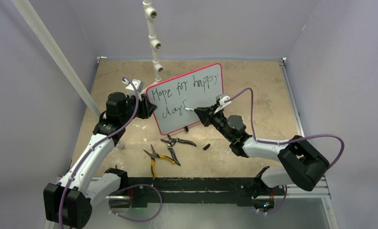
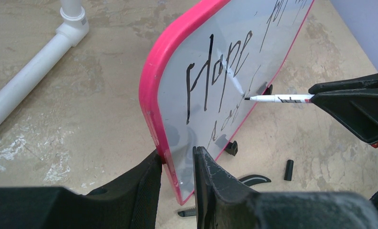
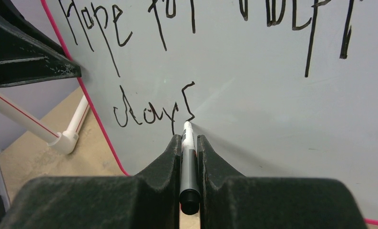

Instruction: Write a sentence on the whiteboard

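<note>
Right wrist: right claw [image 3: 189, 139] pinches marker [image 3: 189, 167], tip at sentence [image 3: 151, 114].

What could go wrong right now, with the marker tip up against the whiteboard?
The marker tip sits at the whiteboard right by the last letter of "days". If the right gripper pulls away sideways, it could leave a stray line or smear the ink. The whiteboard is clamped only at its left edge by the left gripper, so a harder push from the marker might swing or tip it.
</note>
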Controlling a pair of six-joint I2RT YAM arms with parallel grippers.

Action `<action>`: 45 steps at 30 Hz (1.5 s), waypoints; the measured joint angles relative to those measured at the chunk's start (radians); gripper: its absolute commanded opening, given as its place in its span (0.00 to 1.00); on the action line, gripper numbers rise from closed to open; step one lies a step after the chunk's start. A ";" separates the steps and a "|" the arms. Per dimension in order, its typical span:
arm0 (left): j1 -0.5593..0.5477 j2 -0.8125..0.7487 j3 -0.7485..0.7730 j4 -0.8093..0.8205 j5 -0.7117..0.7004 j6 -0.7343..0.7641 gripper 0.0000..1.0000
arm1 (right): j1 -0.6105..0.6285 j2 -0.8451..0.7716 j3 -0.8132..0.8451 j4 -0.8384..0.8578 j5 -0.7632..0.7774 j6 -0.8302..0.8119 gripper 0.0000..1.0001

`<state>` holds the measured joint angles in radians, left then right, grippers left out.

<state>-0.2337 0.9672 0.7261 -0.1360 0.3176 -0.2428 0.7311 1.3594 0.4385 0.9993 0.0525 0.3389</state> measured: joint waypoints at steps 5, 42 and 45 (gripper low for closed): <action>0.000 0.000 0.000 0.000 0.000 0.000 0.29 | 0.000 0.009 0.000 0.011 -0.020 0.000 0.00; 0.000 0.000 0.000 0.000 0.004 0.000 0.30 | -0.026 -0.063 -0.054 0.004 0.062 0.012 0.00; 0.000 0.000 0.000 0.000 0.005 0.000 0.30 | -0.029 -0.056 -0.054 0.003 0.062 0.012 0.00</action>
<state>-0.2337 0.9672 0.7261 -0.1360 0.3222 -0.2428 0.7021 1.3033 0.3847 1.0023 0.1146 0.3511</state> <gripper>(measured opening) 0.299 0.133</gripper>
